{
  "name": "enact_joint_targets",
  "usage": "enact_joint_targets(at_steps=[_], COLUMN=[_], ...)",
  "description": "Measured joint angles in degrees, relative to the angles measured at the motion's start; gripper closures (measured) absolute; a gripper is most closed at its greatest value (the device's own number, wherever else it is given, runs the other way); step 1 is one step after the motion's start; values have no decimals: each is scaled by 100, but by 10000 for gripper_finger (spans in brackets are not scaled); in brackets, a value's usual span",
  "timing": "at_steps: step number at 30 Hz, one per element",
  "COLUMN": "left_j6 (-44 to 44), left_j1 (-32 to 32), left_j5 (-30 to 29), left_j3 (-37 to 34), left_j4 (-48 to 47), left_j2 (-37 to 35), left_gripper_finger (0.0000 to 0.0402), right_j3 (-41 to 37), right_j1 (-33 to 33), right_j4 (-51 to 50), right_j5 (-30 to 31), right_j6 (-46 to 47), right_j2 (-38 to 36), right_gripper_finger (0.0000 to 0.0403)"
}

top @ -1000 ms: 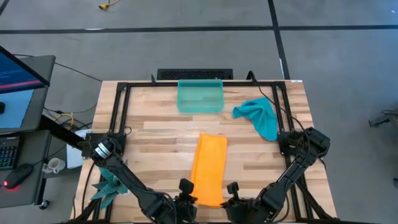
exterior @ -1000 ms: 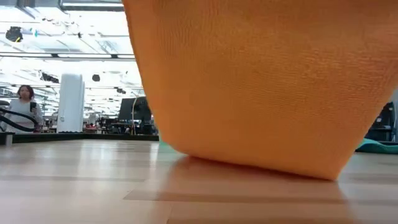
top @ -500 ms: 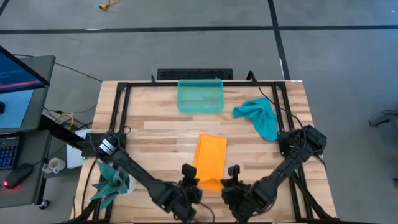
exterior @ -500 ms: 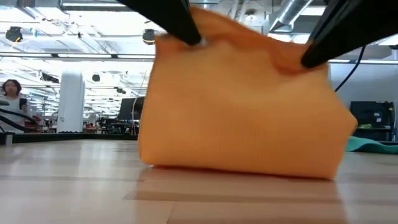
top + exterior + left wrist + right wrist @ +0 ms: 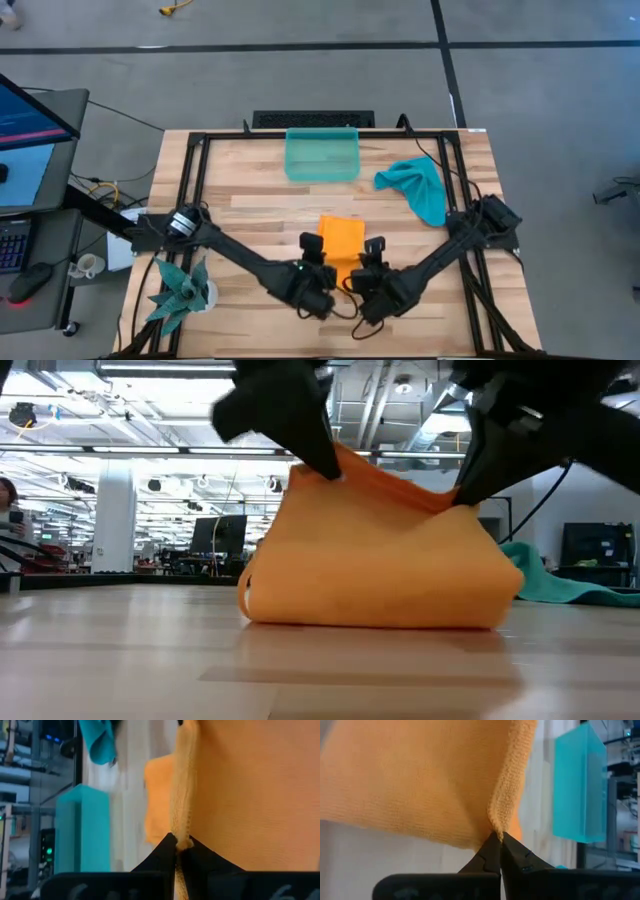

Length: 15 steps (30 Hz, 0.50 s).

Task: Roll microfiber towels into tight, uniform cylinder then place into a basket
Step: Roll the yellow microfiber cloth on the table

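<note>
Just short of the basket (image 5: 322,155) on the tabletop (image 5: 250,210), the orange towel (image 5: 342,245) sags limp and light, its near corners pinched tight by left pincer (image 5: 312,250) and right pincer (image 5: 372,252); hems grip best.

Both arms reach mid-table, left gripper (image 5: 313,243) and right gripper (image 5: 373,246) pinched

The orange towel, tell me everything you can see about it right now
The orange towel is a soft, finely knitted bright orange cloth, folded over on itself into a short doubled shape on the wooden table, in the middle toward the front. Its near edge is lifted: the left gripper and the right gripper each pinch a corner of it, shut on the hem. The fold below rests on the wood, sagging between the two grips. It lies apart from the green basket and the teal towel.
</note>
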Motion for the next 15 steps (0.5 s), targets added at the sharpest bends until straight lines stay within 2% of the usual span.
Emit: enact_joint_targets(at_steps=[7, 15], left_j6=[196, 347], left_j1=[395, 667], left_j5=[18, 37], left_j3=[-2, -163], left_j4=[-45, 192], left_j2=[0, 0], left_gripper_finger=[391, 391], right_j3=[-46, -534], right_j1=[-250, -436], right_j4=[-3, 53], right_j5=[-22, 70], right_j6=[-2, 304], right_j2=[-2, -9], right_gripper_finger=[397, 394])
